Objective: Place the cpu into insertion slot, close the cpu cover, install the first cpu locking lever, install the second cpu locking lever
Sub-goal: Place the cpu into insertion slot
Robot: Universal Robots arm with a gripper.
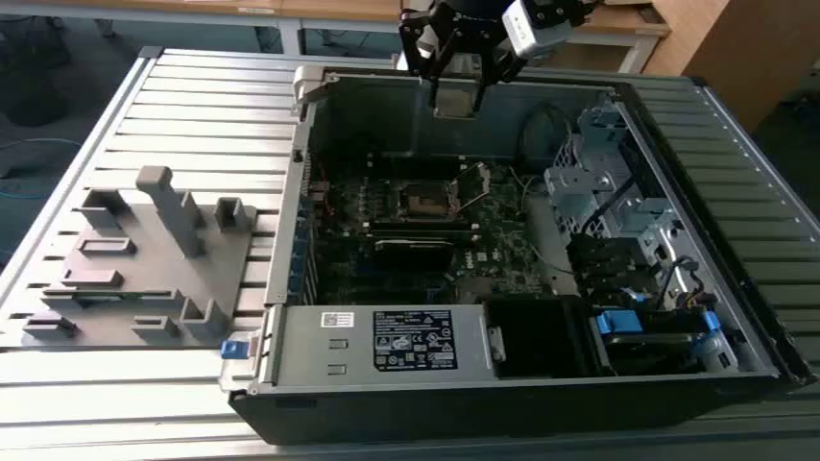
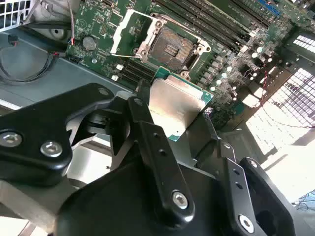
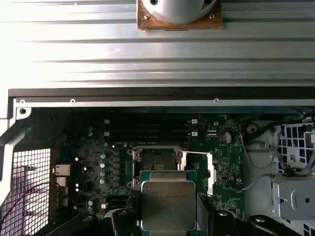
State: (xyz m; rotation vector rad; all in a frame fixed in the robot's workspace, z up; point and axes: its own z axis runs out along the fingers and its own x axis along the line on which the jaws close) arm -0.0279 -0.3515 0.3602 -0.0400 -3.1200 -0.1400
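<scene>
Above the open computer case (image 1: 384,423), the gripper's (image 2: 175,110) black metal fingers (image 2: 147,132) pinch the cpu (image 2: 182,98), a flat square with a brushed silvery lid and green rim. In both wrist views the insertion slot (image 2: 172,46) lies bare, dark and metal-rimmed, apart from the chip. The cpu cover (image 2: 122,30), a thin pale frame, stands swung open. The exterior view adds the gripper's place, over the case wall farthest from that camera.

- Cpu (image 3: 168,204): the edge farthest from the insertion slot (image 3: 155,158) is lost at the frame edge in the first wrist view.
- Cpu, second wrist view: two sides are hidden behind the fingers (image 2: 147,128) of the gripper (image 2: 177,110).
- Insertion slot: the rim nearest the cpu is covered by it in the first wrist view.
- Cpu cover (image 3: 210,172): beside the slot, seen nearly edge-on in the first wrist view, so its cut-out is indiscernible there.
</scene>
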